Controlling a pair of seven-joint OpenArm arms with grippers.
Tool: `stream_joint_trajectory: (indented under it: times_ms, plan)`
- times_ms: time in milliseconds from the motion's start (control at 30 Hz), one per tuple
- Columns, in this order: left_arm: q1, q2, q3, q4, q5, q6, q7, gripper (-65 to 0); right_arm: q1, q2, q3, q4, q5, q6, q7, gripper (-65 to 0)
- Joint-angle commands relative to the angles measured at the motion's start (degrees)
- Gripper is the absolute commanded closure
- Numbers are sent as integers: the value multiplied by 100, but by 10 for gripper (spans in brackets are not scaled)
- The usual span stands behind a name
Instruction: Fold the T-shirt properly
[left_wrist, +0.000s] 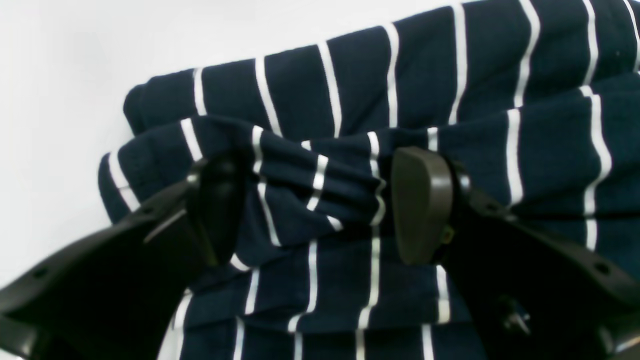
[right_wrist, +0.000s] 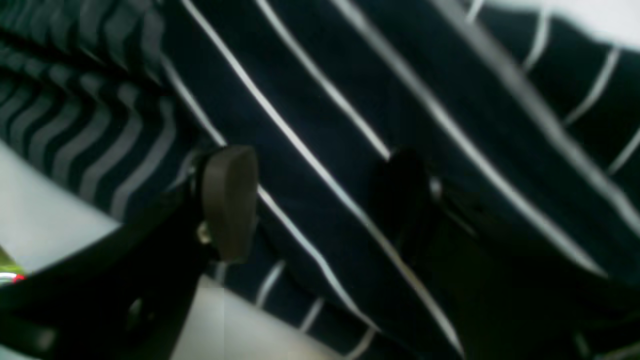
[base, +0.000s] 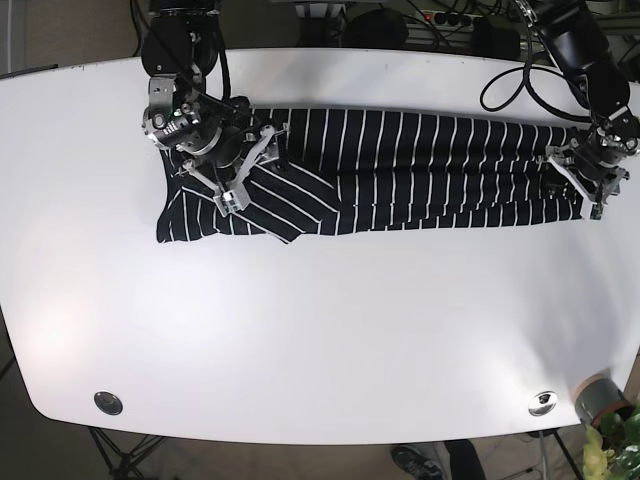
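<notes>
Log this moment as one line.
shirt: folded to long strip on table | left claw: open, straddling bunched hem end | right claw: open, over sleeve end | stage: fold not finished

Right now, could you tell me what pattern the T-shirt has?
The T-shirt is dark navy with thin white stripes, clearest in the left wrist view.

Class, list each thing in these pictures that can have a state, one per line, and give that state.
Navy white-striped cotton T-shirt: lying flat on the white table, folded into a long band, bunched at both ends.
Left end effector: open, fingers astride a bunched fold.
Right end effector: open, over the cloth.
</notes>
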Motion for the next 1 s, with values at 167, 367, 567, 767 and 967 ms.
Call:
stream_joint_trajectory:
  times_ms: [167, 367, 567, 767, 967]
  plan:
    - [-49, -85, 6, 42, 61, 12, 35, -421, 242, -79, 30, -898, -647, 17, 864, -385]
    - [-155, -85, 393, 16, 52, 12, 26, -421, 734, 97, 408, -1627, -726, 17, 1216, -385]
    - [-638, -77, 683, -151, 70, 12, 35, -421, 1551, 492, 1014, -2427, -700, 69, 1233, -385]
    - [-1166, -112, 885, -608, 87, 12, 44, -425, 2123, 879, 1076, -3007, -700, 69, 1242, -385]
    - [-1561, -208, 788, -723, 17, 12, 545, -428, 2325, 1029, 1076, -3148, -691, 78, 1225, -385]
